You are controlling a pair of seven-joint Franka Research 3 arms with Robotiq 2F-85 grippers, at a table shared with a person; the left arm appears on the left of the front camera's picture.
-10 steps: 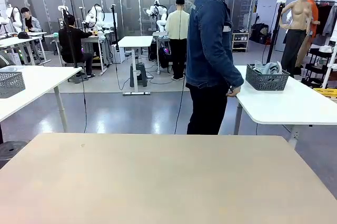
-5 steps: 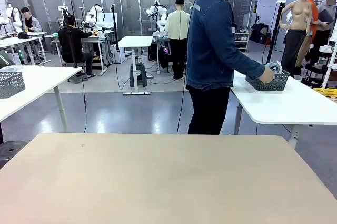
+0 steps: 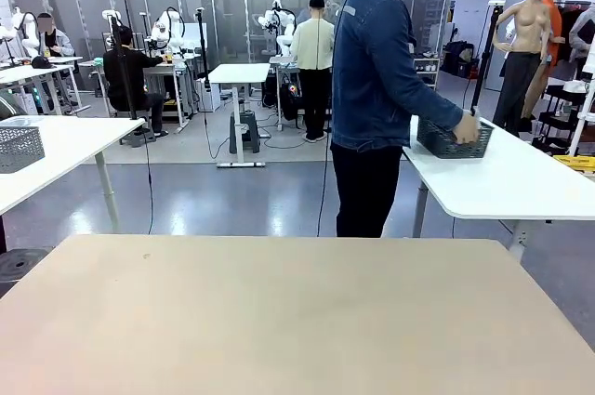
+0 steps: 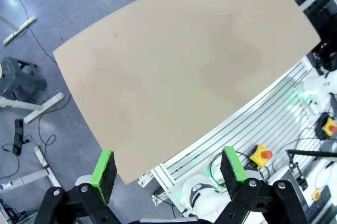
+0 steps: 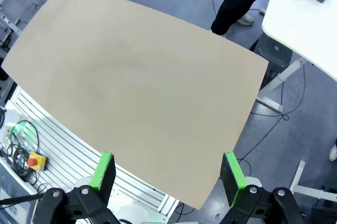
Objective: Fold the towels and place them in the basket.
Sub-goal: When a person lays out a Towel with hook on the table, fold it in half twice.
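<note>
Both open, left hand (image 4: pixel 167 167) and right hand (image 5: pixel 167 171) hang over tan bench (image 3: pixel 279 321); person (image 3: pixel 376 70) grips basket (image 3: pixel 444 141) at white bench (image 3: pixel 521 190), so probably setup step, wait for delivery.

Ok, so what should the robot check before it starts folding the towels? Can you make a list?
1. Left claw open: ok.
2. Right claw open: ok.
3. Both claws up above the wooden table, touching nothing: ok.
4. Basket on the wooden table: not ok. The person's hand holds it over on the white side table.
5. Towels laid on the wooden table: not ok.
6. Towels inside the basket: cannot tell.
</note>
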